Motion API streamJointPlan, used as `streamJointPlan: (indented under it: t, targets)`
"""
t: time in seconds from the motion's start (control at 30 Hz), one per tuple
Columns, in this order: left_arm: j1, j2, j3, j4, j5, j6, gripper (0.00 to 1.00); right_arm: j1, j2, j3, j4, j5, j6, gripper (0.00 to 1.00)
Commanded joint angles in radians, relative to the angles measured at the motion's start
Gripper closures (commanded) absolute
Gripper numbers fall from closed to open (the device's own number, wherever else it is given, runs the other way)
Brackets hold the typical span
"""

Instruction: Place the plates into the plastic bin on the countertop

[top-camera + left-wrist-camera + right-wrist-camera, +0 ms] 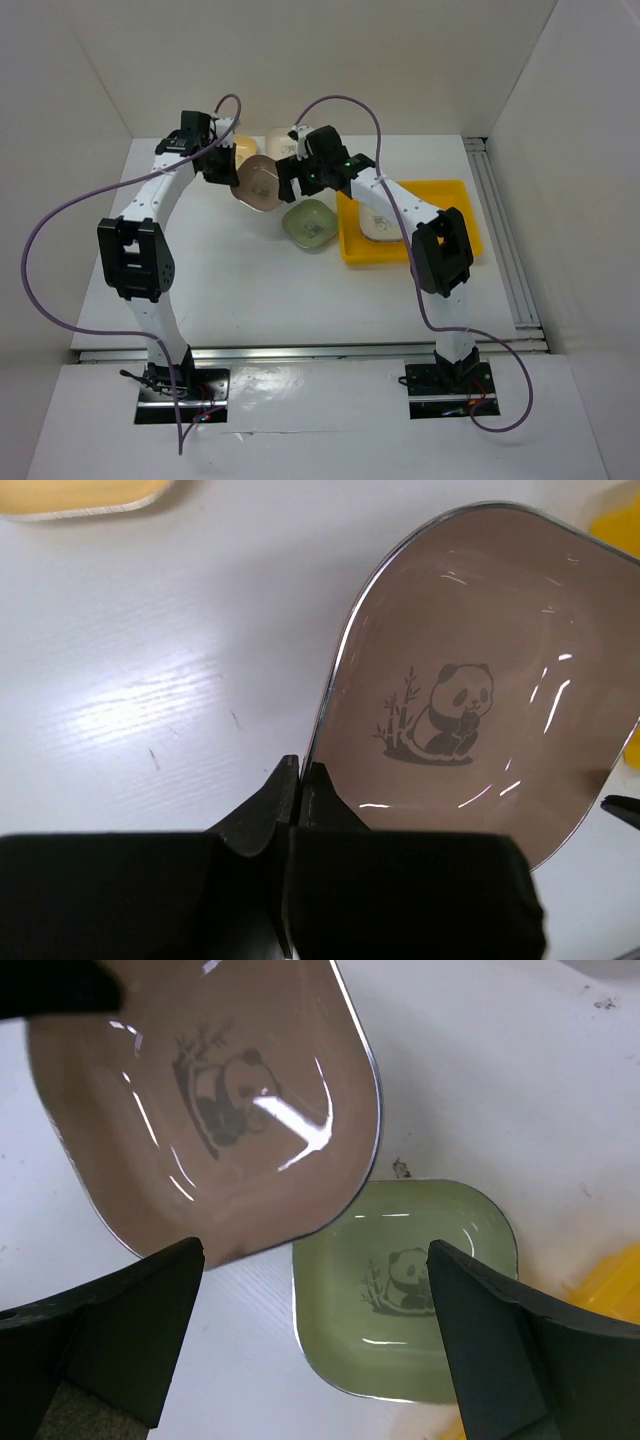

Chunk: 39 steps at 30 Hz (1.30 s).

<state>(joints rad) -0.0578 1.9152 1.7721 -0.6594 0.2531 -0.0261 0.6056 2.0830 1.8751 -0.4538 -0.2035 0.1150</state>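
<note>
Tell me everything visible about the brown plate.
The brown rounded-square shallow plate looks glossy, like glazed ceramic, with a thin pale rim and a dark panda-with-bamboo print at its centre. It is tilted and apparently raised off the white table, its rim pinched by the black fingers of the left gripper. In the right wrist view its corner overlaps a green rounded-square dish below; the right gripper hangs open close by.

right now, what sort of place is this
Probably a robot lab cell: white walls box in a plain table, two arms are bolted at its edge, and the props are plates and a bin.
</note>
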Motion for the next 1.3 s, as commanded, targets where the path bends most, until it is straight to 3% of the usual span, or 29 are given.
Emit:
streamJointPlan:
  t: [0.0, 0.23, 0.33, 0.4, 0.47, 0.5, 0.57, 0.6, 0.63, 0.73, 0.77, 0.9, 1.07, 1.27]
  targets:
    - [-0.004, -0.051, -0.020, -0.002, 0.054, -0.011, 1.00, -0.003, 0.003, 0.038, 0.096, -0.056, 0.041, 0.00]
    - [-0.004, -0.062, -0.010, 0.007, 0.104, -0.038, 1.00, 0.019, -0.017, -0.068, 0.187, 0.010, 0.101, 0.00]
    - [-0.004, -0.082, 0.000, 0.007, 0.129, -0.051, 1.00, 0.040, -0.008, -0.099, 0.201, 0.081, 0.143, 0.08]
    - [-0.013, -0.091, 0.000, -0.002, 0.146, -0.060, 1.00, 0.052, 0.005, -0.090, 0.201, 0.107, 0.164, 0.23]
    - [-0.013, -0.100, 0.000, -0.002, 0.156, -0.060, 1.00, 0.062, 0.014, -0.080, 0.192, 0.150, 0.164, 0.59]
    - [-0.013, -0.100, 0.000, -0.002, 0.156, -0.060, 0.96, 0.071, 0.014, -0.070, 0.191, 0.168, 0.175, 0.76]
    - [-0.022, -0.110, 0.000, -0.002, 0.179, -0.060, 0.76, 0.080, 0.014, -0.042, 0.164, 0.223, 0.184, 1.00]
    - [-0.022, -0.119, 0.000, -0.002, 0.189, -0.060, 0.36, 0.080, 0.005, -0.027, 0.146, 0.242, 0.184, 1.00]
    - [-0.022, -0.119, 0.000, -0.002, 0.198, -0.060, 0.23, 0.080, 0.005, -0.012, 0.124, 0.269, 0.193, 1.00]
    - [-0.022, -0.119, 0.085, -0.052, 0.265, -0.051, 0.17, 0.030, -0.059, 0.012, 0.050, 0.331, 0.193, 1.00]
    - [-0.022, -0.119, 0.117, -0.065, 0.265, -0.051, 0.10, 0.010, -0.087, -0.011, 0.038, 0.331, 0.193, 1.00]
    - [-0.022, -0.128, 0.150, -0.065, 0.290, -0.041, 0.00, -0.122, -0.227, -0.125, -0.047, 0.314, 0.152, 1.00]
    - [-0.031, -0.084, 0.168, -0.065, 0.290, -0.012, 0.00, -0.338, -0.397, -0.249, -0.152, 0.319, 0.009, 1.00]
    - [-0.079, 0.034, 0.181, -0.074, 0.281, 0.072, 0.00, -0.544, -0.489, -0.356, -0.214, 0.138, -0.113, 1.00]
